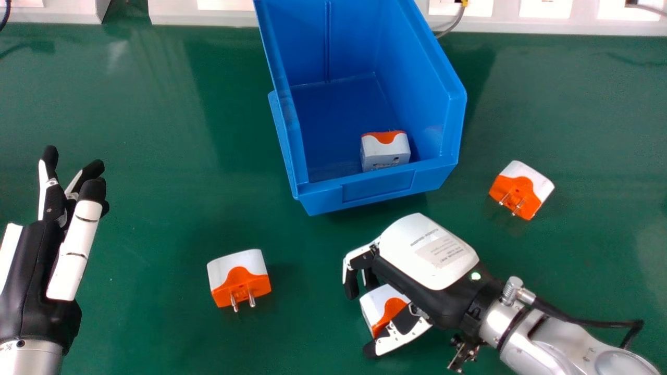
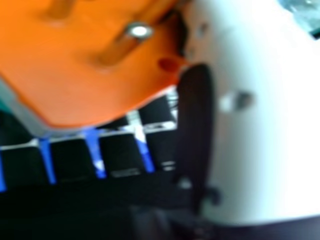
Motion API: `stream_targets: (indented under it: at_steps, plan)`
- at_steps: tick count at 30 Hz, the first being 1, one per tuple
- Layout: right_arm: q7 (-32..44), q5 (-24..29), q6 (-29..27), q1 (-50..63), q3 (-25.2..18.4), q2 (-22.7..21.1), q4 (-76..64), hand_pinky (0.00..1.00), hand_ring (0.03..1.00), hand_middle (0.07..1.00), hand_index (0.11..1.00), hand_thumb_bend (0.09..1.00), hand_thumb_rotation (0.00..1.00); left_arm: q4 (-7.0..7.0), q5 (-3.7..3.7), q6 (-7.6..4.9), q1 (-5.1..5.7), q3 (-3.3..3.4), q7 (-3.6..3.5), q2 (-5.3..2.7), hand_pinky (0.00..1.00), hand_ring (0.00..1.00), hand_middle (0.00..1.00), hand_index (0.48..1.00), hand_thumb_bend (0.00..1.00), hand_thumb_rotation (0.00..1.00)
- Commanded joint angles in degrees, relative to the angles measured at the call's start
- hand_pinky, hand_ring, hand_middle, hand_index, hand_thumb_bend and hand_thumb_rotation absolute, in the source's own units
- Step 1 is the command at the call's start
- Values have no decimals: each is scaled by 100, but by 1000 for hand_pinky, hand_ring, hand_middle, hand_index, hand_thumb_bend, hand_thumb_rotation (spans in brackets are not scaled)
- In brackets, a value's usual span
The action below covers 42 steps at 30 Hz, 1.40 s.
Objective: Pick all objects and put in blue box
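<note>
- Plug (image 1: 369, 307): between thumb and bent fingers of right hand (image 1: 430, 255).
- Closed partway round plug, firmness unclear.
- Box (image 1: 378, 187): beyond hand, second plug (image 1: 385, 151) inside.
- Third plug (image 1: 239, 278) left of hand, fourth plug (image 1: 522, 192) beyond, rightward.

Four orange-and-white plugs (image 1: 237, 278), one in blue box (image 1: 377, 186)

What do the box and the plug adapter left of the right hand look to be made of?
Blue box: looks like moulded plastic, smooth and slightly glossy, judging by its even colour and ribbed wall.
Plug adapter: white and orange shell, probably hard plastic; its prongs are shiny and silvery, so likely metal.
</note>
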Motion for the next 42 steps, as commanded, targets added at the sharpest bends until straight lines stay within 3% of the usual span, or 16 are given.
stream_targets:
  at_steps: [1,5,10,15,22,25,28,31,40,42]
  plan:
    - [285,29,251,175,-57,-51,50,143,185,253,471,482,157,-58,-39,-99,-42,55,-6,82,908,926,926,934,634,847]
    - [417,173,349,237,-119,-44,-69,141,182,254,471,481,157,-89,-18,-55,-37,58,32,70,898,922,924,929,626,842]
    - [497,391,436,502,-331,-91,-502,144,188,263,472,481,156,-149,82,-26,-5,45,113,58,893,916,922,925,626,844]
    - [529,563,568,1114,-715,-178,-1590,98,136,199,470,478,162,-80,-35,-84,-26,50,13,70,912,927,930,932,622,842]
    - [614,608,582,1784,-1340,-272,-3167,86,121,182,470,482,156,-82,-47,-53,-28,69,-23,69,909,929,929,931,613,843]
    - [616,730,511,1805,-1611,-225,-3544,71,106,160,470,484,153,-82,-24,-8,-47,67,0,75,914,929,931,935,620,843]
    - [701,927,522,1639,-1838,-152,-3762,79,115,166,470,483,155,-46,-1,-18,-76,61,12,79,914,930,932,938,617,846]
    - [617,952,503,1181,-1987,-1,-3696,75,112,163,470,483,158,-26,-28,-25,-96,55,-24,88,919,934,934,942,612,850]
    - [373,593,858,-421,-1982,582,-2690,78,114,174,469,479,167,18,96,-86,-110,49,63,71,912,928,928,932,624,855]
    - [332,573,905,-882,-1946,670,-2259,92,131,192,469,478,170,22,68,-90,-113,51,36,72,918,929,926,930,622,854]
